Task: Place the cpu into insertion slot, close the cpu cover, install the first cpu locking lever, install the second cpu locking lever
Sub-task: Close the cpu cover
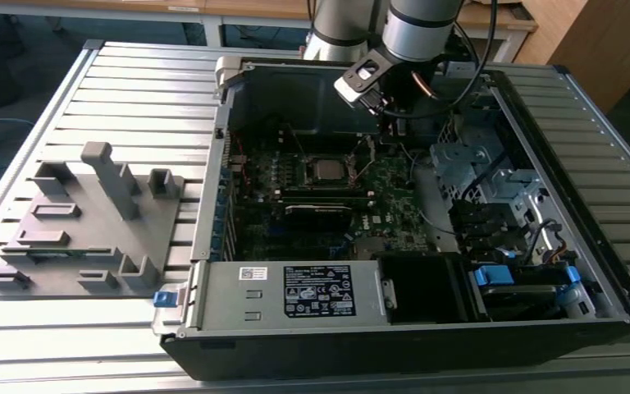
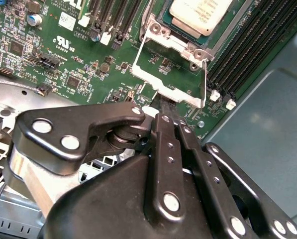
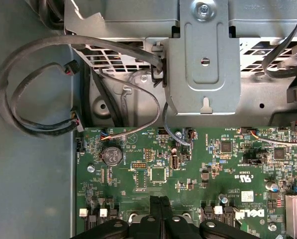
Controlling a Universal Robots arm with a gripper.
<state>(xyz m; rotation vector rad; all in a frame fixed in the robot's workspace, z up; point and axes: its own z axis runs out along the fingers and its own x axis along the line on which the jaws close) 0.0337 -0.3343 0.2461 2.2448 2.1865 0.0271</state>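
Already seated, the cpu [image 2: 200, 14] lies flat in the insertion slot [image 2: 162, 20] on the green board [image 3: 188, 164], inside an open computer case [image 1: 403, 328] on the slatted counter [image 1: 129, 82]. Next to it the cpu cover [image 2: 158, 83], a thin silvery frame, stands tilted up off the socket. In the second wrist view the arm's jaws are drawn together with no gap, their tips at the cover's free edge. Whether they touch it cannot be told, but they do not pinch its lip. The cover looks light, stiff and probably slippery, best pressed or taken at that outer edge. The fragile chip lies beyond the cover, apart from the jaws.
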